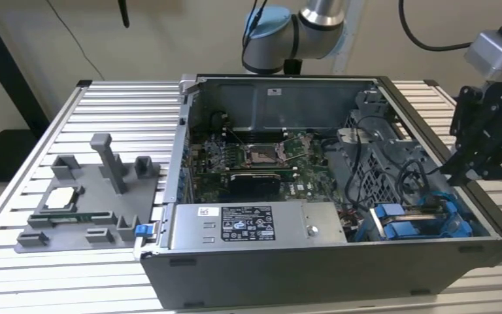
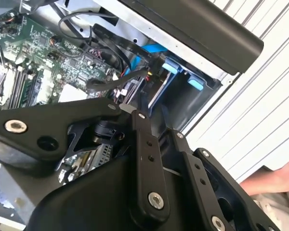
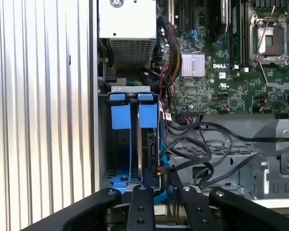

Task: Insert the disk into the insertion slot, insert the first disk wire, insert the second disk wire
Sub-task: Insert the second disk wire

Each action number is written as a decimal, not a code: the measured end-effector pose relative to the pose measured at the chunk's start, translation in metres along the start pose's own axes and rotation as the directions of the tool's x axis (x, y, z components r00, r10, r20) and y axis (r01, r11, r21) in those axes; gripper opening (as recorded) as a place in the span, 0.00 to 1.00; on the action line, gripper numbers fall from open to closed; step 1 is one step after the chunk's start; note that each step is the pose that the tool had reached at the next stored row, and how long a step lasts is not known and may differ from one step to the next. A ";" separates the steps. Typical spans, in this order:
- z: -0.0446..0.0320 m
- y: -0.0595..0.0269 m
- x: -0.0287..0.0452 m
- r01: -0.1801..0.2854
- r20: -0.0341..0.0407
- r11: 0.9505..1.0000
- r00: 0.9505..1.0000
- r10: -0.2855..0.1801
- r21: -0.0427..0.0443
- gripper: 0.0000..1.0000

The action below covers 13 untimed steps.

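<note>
The gripper [image 1: 462, 165] is positioned above the edge of the open computer case [image 1: 321, 275] on the exterior view's right, over the drive bay [image 3: 130, 89]; its fingers [image 3: 140, 209] are apart. The disk [image 3: 149, 117] is seated on edge in that bay, at the case corner nearest the bench [image 1: 112, 98] edge on the exterior view's right, just beside the second blue carrier [image 3: 120, 115]. Black wires [image 3: 216, 131] are looped beside the bay, and whether any is plugged into the disk cannot be determined.
</note>
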<state>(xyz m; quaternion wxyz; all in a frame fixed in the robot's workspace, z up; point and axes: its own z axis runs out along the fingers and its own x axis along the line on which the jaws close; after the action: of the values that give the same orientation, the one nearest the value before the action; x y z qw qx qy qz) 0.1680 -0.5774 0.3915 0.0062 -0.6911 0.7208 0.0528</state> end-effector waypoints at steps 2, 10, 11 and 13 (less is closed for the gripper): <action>-0.0010 0.0001 0.0000 0.000 0.000 1.000 1.000 0.000 0.000 1.00; -0.0014 -0.0016 -0.0004 0.000 0.000 1.000 1.000 0.000 0.000 1.00; -0.0014 -0.0026 -0.0005 0.000 0.000 1.000 1.000 0.000 0.000 1.00; -0.0014 -0.0045 -0.0007 0.000 0.000 1.000 1.000 0.000 0.000 1.00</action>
<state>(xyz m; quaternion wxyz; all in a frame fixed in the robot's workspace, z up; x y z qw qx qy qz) 0.1726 -0.5771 0.3926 0.0062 -0.6911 0.7208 0.0528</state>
